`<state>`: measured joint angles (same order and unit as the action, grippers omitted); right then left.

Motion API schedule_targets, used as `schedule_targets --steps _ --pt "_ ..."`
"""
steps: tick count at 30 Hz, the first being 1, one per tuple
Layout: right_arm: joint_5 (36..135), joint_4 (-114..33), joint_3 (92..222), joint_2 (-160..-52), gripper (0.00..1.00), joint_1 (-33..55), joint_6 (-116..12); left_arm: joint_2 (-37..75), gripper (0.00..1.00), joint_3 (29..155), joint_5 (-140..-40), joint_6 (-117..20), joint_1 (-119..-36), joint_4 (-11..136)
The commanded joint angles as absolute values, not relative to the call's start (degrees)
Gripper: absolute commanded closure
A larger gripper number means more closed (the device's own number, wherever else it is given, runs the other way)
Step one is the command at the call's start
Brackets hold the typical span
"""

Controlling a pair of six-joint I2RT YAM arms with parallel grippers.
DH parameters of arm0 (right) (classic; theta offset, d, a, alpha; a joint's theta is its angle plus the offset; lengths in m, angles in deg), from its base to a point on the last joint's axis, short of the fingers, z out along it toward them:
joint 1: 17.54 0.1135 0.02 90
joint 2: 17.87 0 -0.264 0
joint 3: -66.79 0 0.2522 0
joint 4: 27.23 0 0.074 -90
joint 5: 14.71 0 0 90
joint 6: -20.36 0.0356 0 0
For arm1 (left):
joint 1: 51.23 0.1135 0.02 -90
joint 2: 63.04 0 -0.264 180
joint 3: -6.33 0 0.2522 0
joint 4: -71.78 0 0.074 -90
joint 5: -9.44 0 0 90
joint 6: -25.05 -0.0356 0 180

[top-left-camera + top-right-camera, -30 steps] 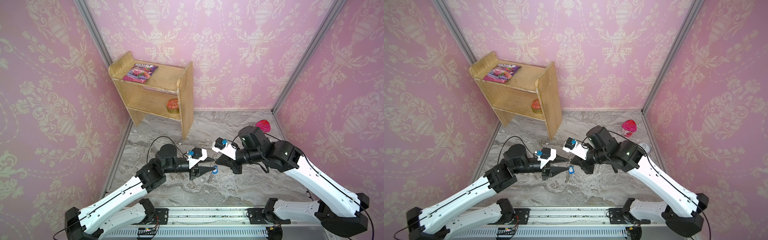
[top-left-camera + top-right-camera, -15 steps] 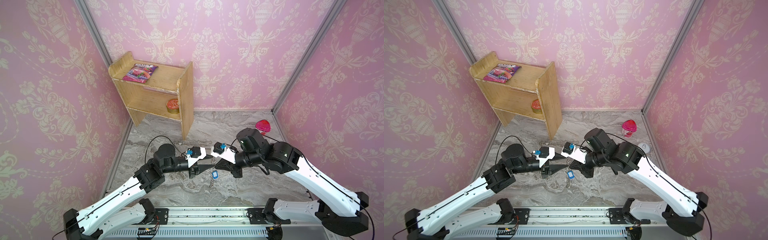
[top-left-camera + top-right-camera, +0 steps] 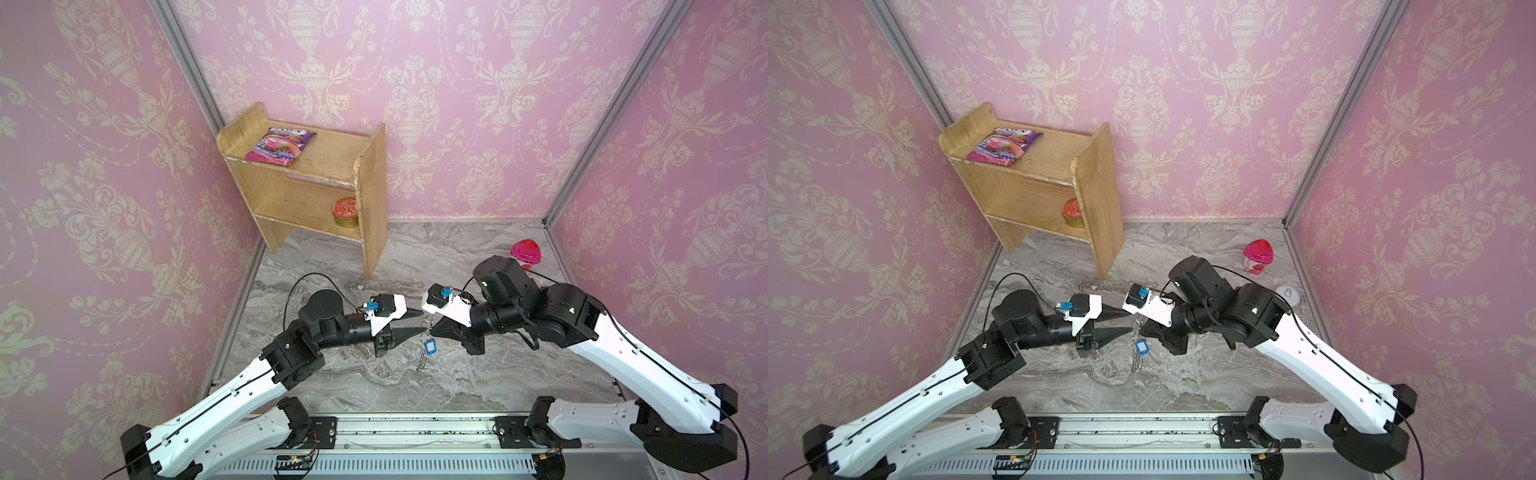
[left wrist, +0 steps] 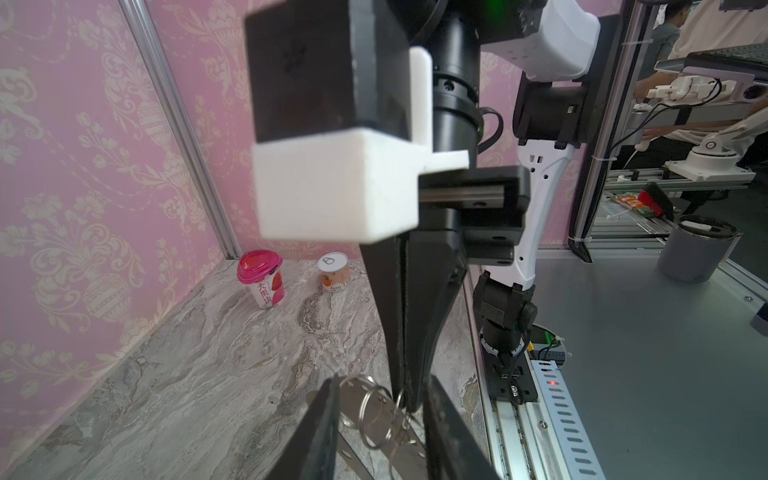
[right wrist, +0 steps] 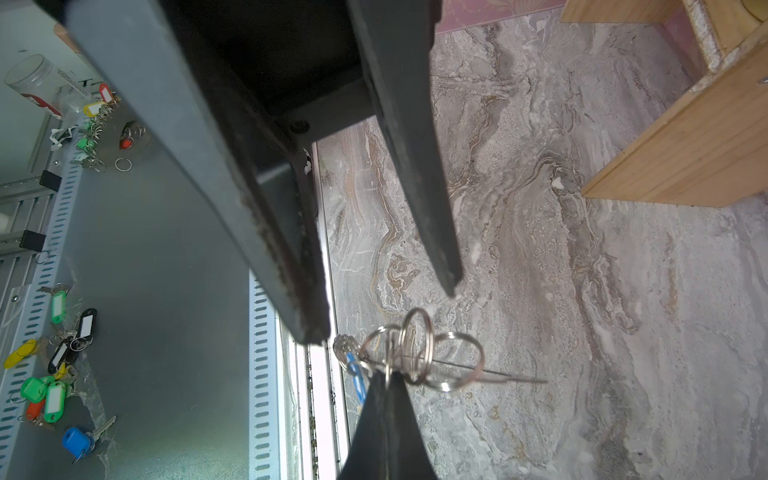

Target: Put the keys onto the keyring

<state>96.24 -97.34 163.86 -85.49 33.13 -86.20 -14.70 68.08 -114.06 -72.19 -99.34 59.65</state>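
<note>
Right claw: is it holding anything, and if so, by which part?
Yes. The right claw is shut on the keys, pinching the rings at the top of the bunch. The rest dangles below.

The right gripper (image 5: 388,380) is pinched tight on a silver ring of the keyring (image 5: 409,357). More rings fan out just past its tip. A blue tag (image 5: 356,380) hangs right beside the tip. The left gripper (image 5: 381,311) points at the rings from across, its two black fingers (image 5: 415,187) spread apart. A wooden shelf (image 5: 685,137) stands farther off on the marble floor (image 5: 561,291), and coloured key tags (image 5: 45,395) lie on a grey table (image 5: 166,291) off to the side.
</note>
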Motion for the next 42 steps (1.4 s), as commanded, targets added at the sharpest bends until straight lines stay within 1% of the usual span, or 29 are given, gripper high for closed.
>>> schedule_targets --steps 1,5,9,22,35,42 --pt "95.7 -97.1 165.3 -84.6 1.0 33.5 -87.1 -15.4 0.66 69.8 -113.9 -70.7 -99.0 59.3" --pt "95.4 -97.0 165.5 -84.5 1.0 33.5 -87.2 -14.3 0.75 70.7 -116.6 -69.6 -99.0 58.2" --pt "95.4 -97.0 165.8 -84.4 1.0 33.5 -87.1 -12.2 0.78 71.0 -119.2 -68.4 -99.0 56.8" --pt "95.8 -96.7 165.7 -83.9 1.0 33.5 -87.5 -9.9 0.78 70.1 -120.7 -67.1 -99.0 57.2" --pt "97.7 -96.6 165.8 -83.4 1.0 33.5 -87.8 -9.7 0.68 69.8 -118.5 -68.3 -99.0 56.3" --pt "96.7 -95.5 165.5 -82.8 1.0 33.5 -87.7 -8.9 0.69 69.9 -120.0 -67.1 -99.0 56.9"
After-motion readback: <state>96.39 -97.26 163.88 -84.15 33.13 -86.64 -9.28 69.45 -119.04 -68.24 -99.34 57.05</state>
